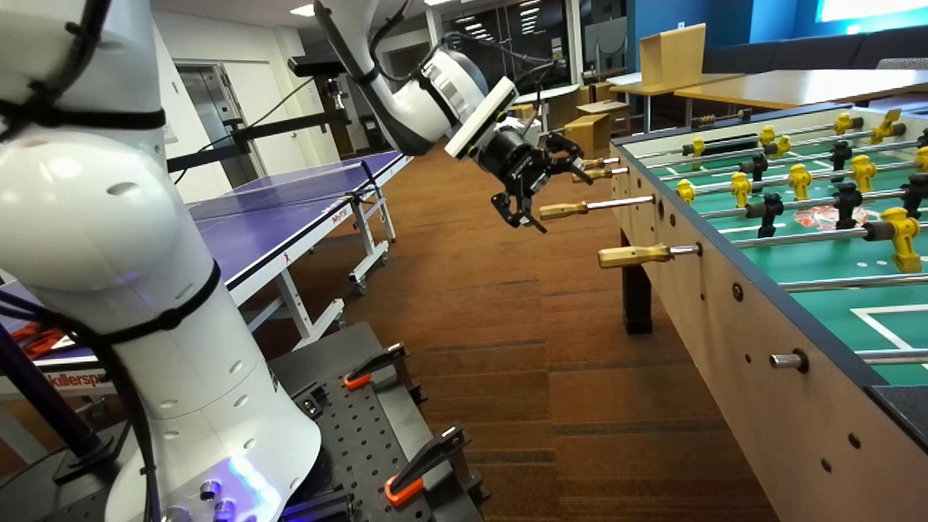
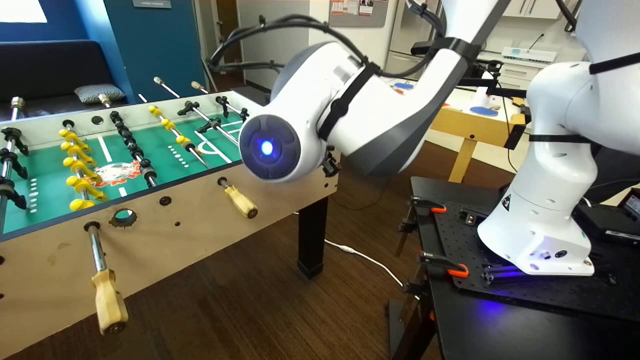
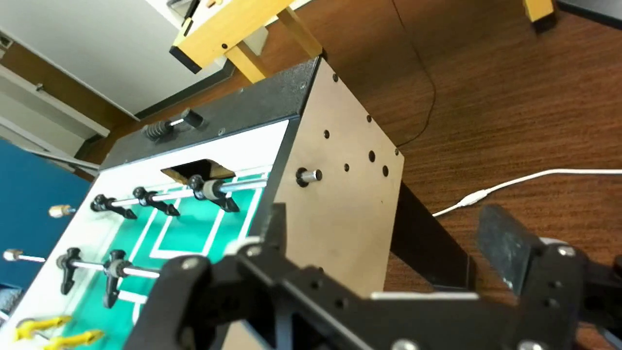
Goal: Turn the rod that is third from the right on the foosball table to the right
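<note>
The foosball table [image 1: 710,319] has light-wood sides and a green playfield; it also shows in an exterior view [image 2: 200,235] and the wrist view [image 3: 340,223]. The rod's tan handle [image 1: 634,256] sticks out of its side, also visible in an exterior view [image 2: 240,200]. Yellow figures sit on this rod. Its handle does not show in the wrist view. My gripper [image 1: 561,197] is open and tilted downward, above the handle's level and apart from it in the picture. In the wrist view the fingers [image 3: 388,238] are wide apart with nothing held.
Another tan handle [image 1: 564,210] [image 2: 107,300] juts out farther along the same side. A bare rod end [image 1: 786,360] [image 3: 311,176] sticks out near the table's end. The purple-blue ping-pong table [image 1: 283,210] stands across the floor. A white cable [image 2: 365,255] lies on the floor.
</note>
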Robot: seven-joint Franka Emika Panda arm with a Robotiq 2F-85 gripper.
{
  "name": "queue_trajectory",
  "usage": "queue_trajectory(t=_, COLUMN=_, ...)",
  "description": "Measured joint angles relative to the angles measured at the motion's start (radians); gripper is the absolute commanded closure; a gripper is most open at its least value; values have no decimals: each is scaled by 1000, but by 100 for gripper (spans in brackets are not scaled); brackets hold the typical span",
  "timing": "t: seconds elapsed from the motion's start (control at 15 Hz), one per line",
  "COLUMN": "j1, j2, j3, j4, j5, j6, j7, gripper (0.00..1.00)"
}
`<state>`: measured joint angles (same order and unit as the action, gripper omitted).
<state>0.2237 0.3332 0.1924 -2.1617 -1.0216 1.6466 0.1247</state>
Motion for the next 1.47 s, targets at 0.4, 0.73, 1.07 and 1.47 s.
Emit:
queue_trajectory(t=0.4, j1=85, j2=241, j3=10, j4=142, j5=-107, j6=-71, j7=-173, gripper=0)
queue_trajectory(t=0.73, j1=106, j2=342, j3=11, j4=178, j5=-235, j6=-73, j7=-349, gripper=0)
queue_trajectory(t=1.07, j1=106, j2=348, j3=11, j4=178, j5=-246, j6=-76, j7=-374, gripper=0)
queue_trajectory(t=1.47, j1=131, j2=391, j3=29, j4=189, j5=-307, j6=-199, j7=-620, gripper=0)
